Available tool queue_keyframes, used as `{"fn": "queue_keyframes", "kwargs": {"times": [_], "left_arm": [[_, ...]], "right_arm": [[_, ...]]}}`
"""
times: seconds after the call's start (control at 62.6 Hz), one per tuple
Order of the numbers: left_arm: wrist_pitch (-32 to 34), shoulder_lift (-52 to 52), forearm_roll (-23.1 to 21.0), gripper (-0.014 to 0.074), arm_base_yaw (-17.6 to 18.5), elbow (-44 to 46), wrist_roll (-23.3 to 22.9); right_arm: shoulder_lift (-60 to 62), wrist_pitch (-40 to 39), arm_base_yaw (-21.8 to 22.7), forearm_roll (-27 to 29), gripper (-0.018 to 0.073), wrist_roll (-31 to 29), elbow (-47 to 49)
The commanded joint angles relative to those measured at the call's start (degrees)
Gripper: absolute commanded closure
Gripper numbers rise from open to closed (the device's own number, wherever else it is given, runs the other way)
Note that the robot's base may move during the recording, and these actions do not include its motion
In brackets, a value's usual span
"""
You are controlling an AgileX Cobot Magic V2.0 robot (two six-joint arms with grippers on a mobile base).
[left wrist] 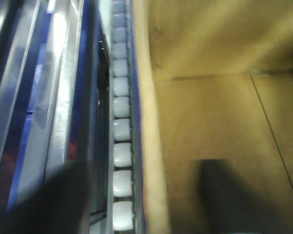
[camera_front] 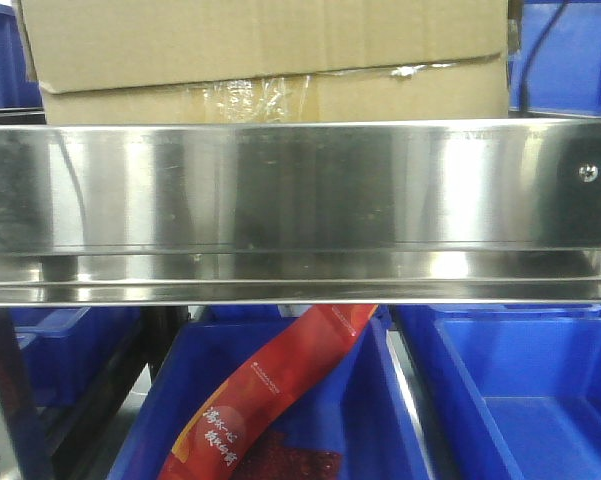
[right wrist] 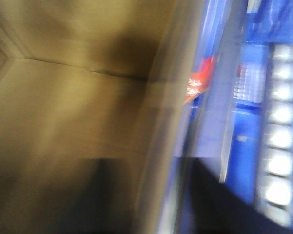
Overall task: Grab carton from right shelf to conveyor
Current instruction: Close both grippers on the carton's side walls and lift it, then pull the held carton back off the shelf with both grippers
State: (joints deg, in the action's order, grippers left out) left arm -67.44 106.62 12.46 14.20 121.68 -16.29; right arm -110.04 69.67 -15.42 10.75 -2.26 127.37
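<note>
The brown carton [camera_front: 270,50] sits on the right shelf behind its shiny steel front rail [camera_front: 300,185], with crinkled tape along its flap seam. In the left wrist view I look down into the open carton [left wrist: 209,112]. My left gripper [left wrist: 144,168] is open and straddles the carton's left wall, one finger inside and one outside. In the blurred right wrist view my right gripper [right wrist: 158,163] straddles the right wall of the carton [right wrist: 78,107]; I cannot tell whether its fingers press the wall. The conveyor is out of view.
White shelf rollers [left wrist: 122,131] run beside the carton, and more rollers [right wrist: 280,136] lie on its other side. Blue bins [camera_front: 520,400] stand on the level below, one holding a red packet [camera_front: 280,380]. Another blue bin [camera_front: 570,60] is right of the carton.
</note>
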Motion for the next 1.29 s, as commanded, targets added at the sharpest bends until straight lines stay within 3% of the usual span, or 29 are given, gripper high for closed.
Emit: {"fn": "queue_keyframes", "kwargs": {"times": [0.0,0.064,0.415,0.655,0.831,0.879,1.07,1.278], "left_arm": [[0.14,-0.10,0.71,0.0635,-0.30,0.41,-0.53],[0.14,-0.10,0.57,0.0588,-0.30,0.41,-0.53],[-2.52,-1.94,-1.73,0.0608,-0.09,9.34,-0.42],[-2.52,-8.10,-1.72,0.0608,3.82,12.41,-0.28],[-2.52,-13.88,0.01,0.0613,8.68,6.84,-0.28],[-2.52,-17.34,1.57,0.0613,11.29,0.41,-0.28],[-2.52,-23.79,1.36,0.0613,15.97,-10.34,-2.04],[-2.52,-27.03,1.36,0.0613,18.50,-13.52,-2.34]], "right_arm": [[0.36,-0.12,0.08,-1.34,0.0649,-0.24,0.57],[0.36,0.17,0.08,-1.47,0.0617,-0.24,0.57],[7.36,-0.11,0.08,-2.14,0.0627,-0.24,0.57],[16.68,0.29,0.08,-2.27,0.0627,-0.01,0.57],[22.66,0.29,-0.76,-2.39,0.0627,0.16,-2.41],[25.73,0.29,-1.64,-2.39,0.0627,0.16,-5.99],[31.81,0.29,-3.53,-2.39,0.0627,0.16,-17.06],[37.12,-0.21,-3.66,-2.39,0.0627,0.16,-28.62]]}}
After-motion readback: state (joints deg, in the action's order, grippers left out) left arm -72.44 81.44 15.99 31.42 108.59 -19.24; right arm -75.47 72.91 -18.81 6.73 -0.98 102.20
